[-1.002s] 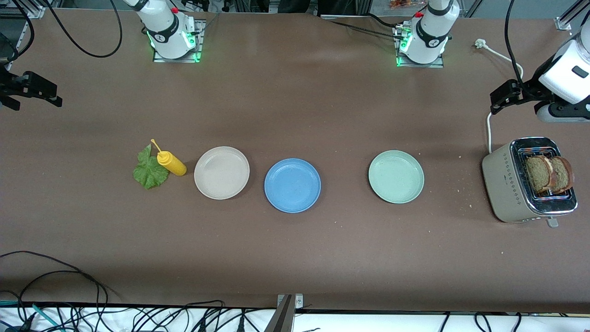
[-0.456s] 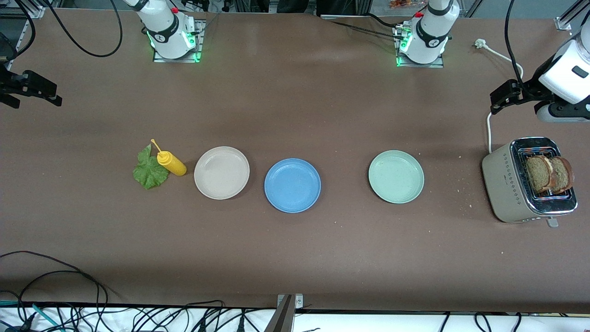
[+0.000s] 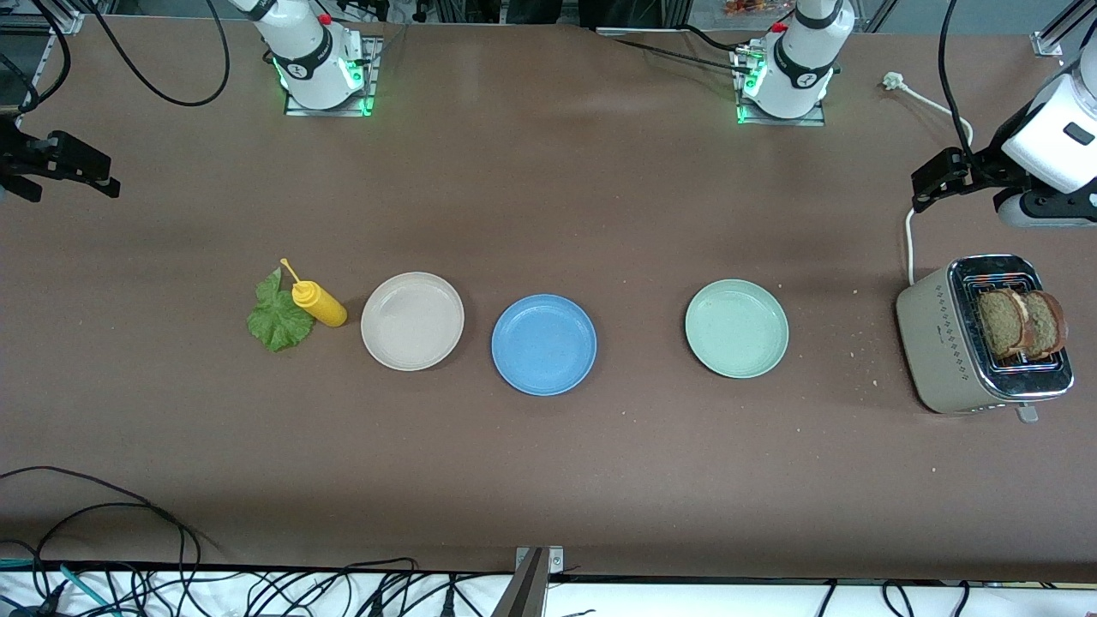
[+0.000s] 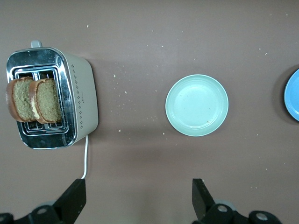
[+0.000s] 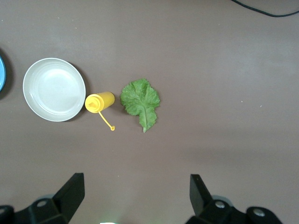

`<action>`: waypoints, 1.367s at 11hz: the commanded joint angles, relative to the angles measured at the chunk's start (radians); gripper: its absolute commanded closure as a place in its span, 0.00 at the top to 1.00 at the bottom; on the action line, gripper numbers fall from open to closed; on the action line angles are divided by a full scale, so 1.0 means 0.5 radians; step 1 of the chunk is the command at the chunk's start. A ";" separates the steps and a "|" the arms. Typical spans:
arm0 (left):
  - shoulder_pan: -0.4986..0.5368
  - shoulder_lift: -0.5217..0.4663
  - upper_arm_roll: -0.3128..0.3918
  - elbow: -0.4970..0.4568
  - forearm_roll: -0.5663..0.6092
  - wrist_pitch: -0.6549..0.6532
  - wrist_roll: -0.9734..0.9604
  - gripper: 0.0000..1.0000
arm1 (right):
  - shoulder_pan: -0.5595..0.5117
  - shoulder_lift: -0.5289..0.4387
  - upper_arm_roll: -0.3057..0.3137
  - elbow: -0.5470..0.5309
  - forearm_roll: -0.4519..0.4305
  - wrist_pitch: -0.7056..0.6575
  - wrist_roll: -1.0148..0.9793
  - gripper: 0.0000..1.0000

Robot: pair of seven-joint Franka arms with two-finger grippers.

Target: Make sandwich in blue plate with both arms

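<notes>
Left gripper (image 4: 135,203) is hanging wide open, empty, over table near toaster (image 4: 70,109) holding bread (image 4: 35,100); right gripper (image 5: 133,200) is hovering open, empty, near lettuce (image 5: 141,100)

Probably a robotics lab: bolted arm bases (image 3: 324,81), loose cables (image 3: 103,514)

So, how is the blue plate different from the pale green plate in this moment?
The blue plate is mid-blue; the pale green plate is light green. The blue plate sits beside the beige plate, while the pale green plate lies closer to the toaster at the left arm's end. The blue plate is slightly nearer to the front camera. Both are round, shallow, about equal in size, and hold no food.
</notes>
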 commanded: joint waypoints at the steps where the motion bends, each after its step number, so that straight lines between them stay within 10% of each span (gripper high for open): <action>1: -0.001 0.014 0.011 0.051 -0.027 -0.046 0.048 1.00 | 0.001 -0.015 0.002 0.015 0.023 -0.015 0.025 1.00; 15: 0.020 0.014 0.017 0.054 -0.055 -0.123 0.051 1.00 | 0.001 -0.015 0.002 0.015 0.024 -0.021 0.028 1.00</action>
